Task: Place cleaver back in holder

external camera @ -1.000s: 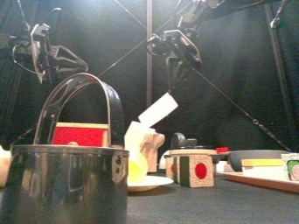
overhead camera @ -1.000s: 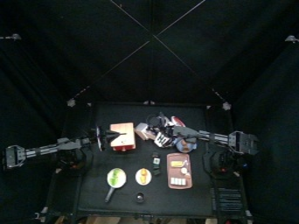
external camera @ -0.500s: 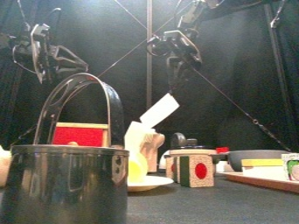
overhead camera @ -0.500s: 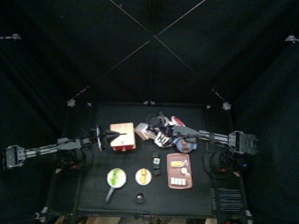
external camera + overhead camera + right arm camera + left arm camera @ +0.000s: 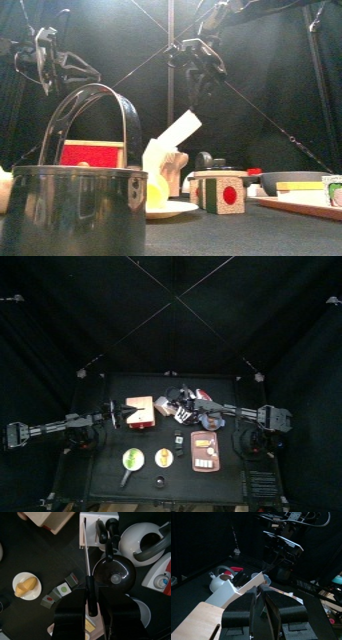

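While the black table (image 5: pixel 107 471) is sitting in the middle of the top view, the right arm is reaching in from the right edge to the table's centre. Its gripper (image 5: pixel 201 76) is hanging high in the upper middle of the front view. The jaws are clenching the thin dark handle of the cleaver (image 5: pixel 183 125).

Over on the left side, the left gripper (image 5: pixel 258 596) is waiting just left of the holder, and its jaws are standing partly open with nothing between them.

The big steel pot (image 5: pixel 80 210) is filling the lower left of the front view.

The holder (image 5: pixel 138 413) is standing left of centre on the table.

The cleaver's pale blade is slanting down to the left from the handle, in the middle of the front view. Its lower end is meeting the holder's top. I cannot tell whether it is sitting in a slot.

In the right wrist view, a white kettle (image 5: pixel 137 534) is showing at the upper right and a black pan (image 5: pixel 110 572) in the centre. A small plate (image 5: pixel 27 584) of yellow food is lying at the left.
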Controlling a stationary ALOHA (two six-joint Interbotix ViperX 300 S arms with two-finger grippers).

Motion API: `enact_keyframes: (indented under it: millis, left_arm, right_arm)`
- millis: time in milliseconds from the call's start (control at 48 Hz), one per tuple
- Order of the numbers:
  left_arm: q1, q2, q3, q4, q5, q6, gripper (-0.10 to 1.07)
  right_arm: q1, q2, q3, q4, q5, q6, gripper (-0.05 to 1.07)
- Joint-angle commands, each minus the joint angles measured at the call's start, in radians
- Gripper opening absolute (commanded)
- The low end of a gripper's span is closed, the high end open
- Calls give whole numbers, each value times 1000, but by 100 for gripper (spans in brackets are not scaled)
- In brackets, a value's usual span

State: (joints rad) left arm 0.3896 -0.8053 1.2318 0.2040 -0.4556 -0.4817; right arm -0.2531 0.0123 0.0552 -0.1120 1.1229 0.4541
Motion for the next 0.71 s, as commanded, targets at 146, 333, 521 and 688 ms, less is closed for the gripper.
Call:
enact_keyframes:
  millis: [146,333,521,688]
  left_arm:
    - [5,17,-12,0,18,2,60]
    - [8,17,-12,0,23,2,60]
    - [8,17,-11,0,34,2,60]
    - [8,17,-11,0,38,2,60]
  right_arm:
    - [-9,41,-109,28,91,-40,52]
    - [-20,81,-178,55,133,-66,52]
    - [-40,117,-238,60,196,-71,52]
    - [-49,144,-272,64,210,-74,52]
